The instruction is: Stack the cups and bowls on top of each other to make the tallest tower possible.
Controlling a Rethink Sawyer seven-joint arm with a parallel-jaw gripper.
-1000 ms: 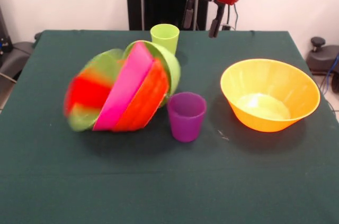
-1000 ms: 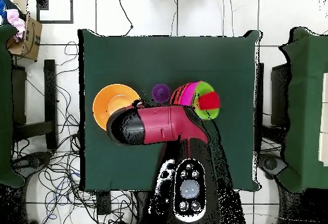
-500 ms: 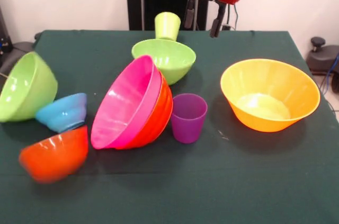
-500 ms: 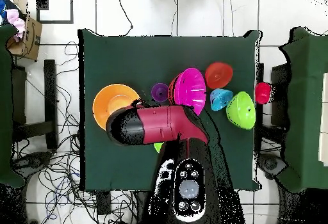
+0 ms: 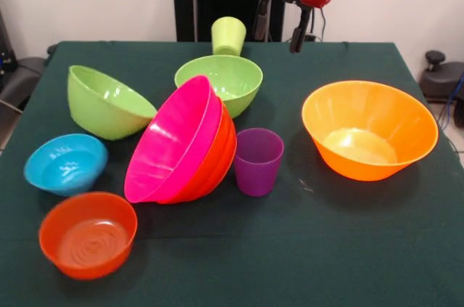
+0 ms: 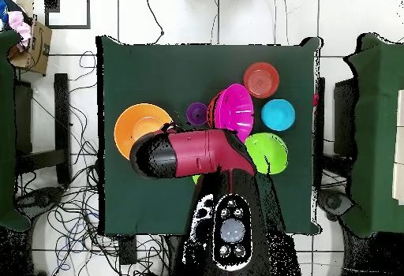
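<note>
**Bowls scattered on the counter, gripper raised at the far edge**

From overhead, the red arm (image 6: 193, 151) hides one lime green bowl and the lime green cup almost entirely. A small red spot at the counter's edge may be the red cup (image 6: 316, 100), though it is too small to tell.

In the front view the gripper (image 5: 279, 19) hangs above the far edge with its fingers spread and nothing between them. Just beside it lies the lime green cup (image 5: 228, 35), with a lime green bowl (image 5: 219, 83) in front. The pink bowl (image 5: 174, 140) lies tilted, nested in the red-orange bowl (image 5: 221, 151), touching the purple cup (image 5: 257, 160). The second lime green bowl (image 5: 106, 101), blue bowl (image 5: 65, 163) and small orange-red bowl (image 5: 88, 234) lie apart. The large orange bowl (image 5: 370, 129) stands alone.
</note>
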